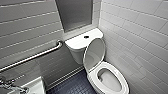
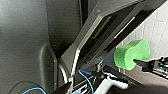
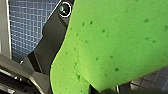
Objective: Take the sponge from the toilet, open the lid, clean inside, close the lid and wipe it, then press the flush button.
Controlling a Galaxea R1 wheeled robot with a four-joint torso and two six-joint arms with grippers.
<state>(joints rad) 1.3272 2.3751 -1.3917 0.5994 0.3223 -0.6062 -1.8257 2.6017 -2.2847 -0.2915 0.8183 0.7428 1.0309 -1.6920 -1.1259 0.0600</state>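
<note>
So your right gripper (image 2: 137,61) has the sponge (image 2: 131,53). Its jaws are clamped on one edge of it and the rest of the bright green slab sticks out in the air, clear of everything, with white wall tile behind it in the left wrist view. From the right wrist camera the sponge sits right up against the lens, pores and all, with dark blue floor tile showing past it. Up in the head view, the toilet (image 1: 75,53) is tucked into the corner against the white tiled wall on your right. The lid (image 1: 94,53) is already up, leaning back against the tank, and the ring seat (image 1: 109,65) is down over the open bowl. The flush button (image 1: 86,37) is the small dark dot in the middle of the tank top. A metal grab bar (image 1: 32,58) runs at a slant along the grey wall on your left. The corner of a white sink (image 1: 37,86) with a chrome tap (image 1: 10,86) pokes in low on that side. The floor (image 1: 75,86) between sink and toilet is dark blue tile.
</note>
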